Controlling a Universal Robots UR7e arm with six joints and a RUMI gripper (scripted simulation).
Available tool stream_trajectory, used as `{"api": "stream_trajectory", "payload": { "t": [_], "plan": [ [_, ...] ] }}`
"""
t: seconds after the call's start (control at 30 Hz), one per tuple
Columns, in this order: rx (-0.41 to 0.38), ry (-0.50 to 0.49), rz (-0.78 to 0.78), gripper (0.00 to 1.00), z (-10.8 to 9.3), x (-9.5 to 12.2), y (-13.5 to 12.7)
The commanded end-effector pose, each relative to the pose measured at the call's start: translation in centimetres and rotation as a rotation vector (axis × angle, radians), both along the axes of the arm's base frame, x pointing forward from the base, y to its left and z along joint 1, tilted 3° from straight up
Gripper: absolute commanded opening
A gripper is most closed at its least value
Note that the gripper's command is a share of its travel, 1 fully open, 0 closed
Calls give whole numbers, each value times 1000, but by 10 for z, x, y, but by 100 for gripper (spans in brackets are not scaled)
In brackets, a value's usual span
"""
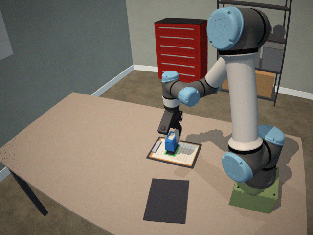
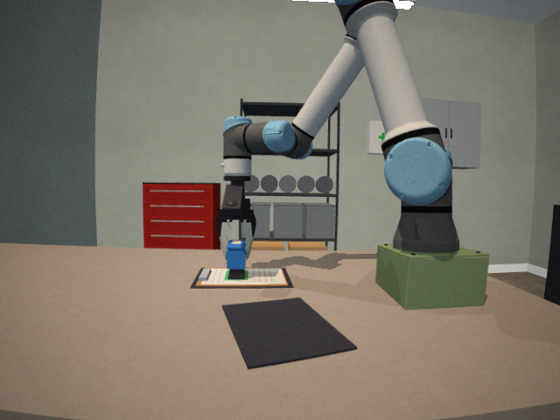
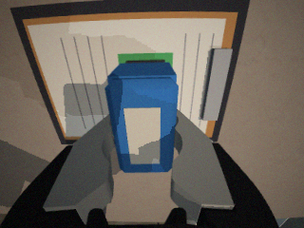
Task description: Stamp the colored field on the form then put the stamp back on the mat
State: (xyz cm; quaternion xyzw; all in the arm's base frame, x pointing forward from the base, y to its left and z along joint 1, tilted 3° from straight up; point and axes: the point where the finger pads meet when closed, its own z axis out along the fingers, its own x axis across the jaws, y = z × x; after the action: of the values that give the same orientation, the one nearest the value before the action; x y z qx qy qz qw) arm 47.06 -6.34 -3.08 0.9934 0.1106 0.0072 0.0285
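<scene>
My gripper (image 1: 174, 135) is shut on the blue stamp (image 1: 170, 144), which stands upright with its dark base on the green field (image 1: 171, 152) of the form (image 1: 174, 154). In the exterior view the stamp (image 2: 235, 256) has its black base (image 2: 235, 274) on the green field (image 2: 236, 276), with the gripper (image 2: 235, 241) holding its top. In the wrist view the stamp (image 3: 142, 119) sits between the two grey fingers of the gripper (image 3: 142, 157), and it covers most of the green field (image 3: 144, 59). The dark mat (image 1: 167, 200) lies bare in front of the form.
The form lies on a clipboard with an orange border and a grey clip (image 1: 156, 146) at its left end. The arm's green base (image 1: 255, 194) stands to the right of the mat. A red drawer cabinet (image 1: 180, 49) and a shelf stand beyond the table.
</scene>
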Motion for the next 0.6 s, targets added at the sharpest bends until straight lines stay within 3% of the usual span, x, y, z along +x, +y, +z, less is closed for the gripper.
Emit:
{"api": "stream_trajectory", "payload": {
  "t": [0.0, 0.57],
  "plan": [
    [-1, -1, 0, 18, -12, 1, -1],
    [-1, -1, 0, 18, -14, 1, -1]
  ]
}}
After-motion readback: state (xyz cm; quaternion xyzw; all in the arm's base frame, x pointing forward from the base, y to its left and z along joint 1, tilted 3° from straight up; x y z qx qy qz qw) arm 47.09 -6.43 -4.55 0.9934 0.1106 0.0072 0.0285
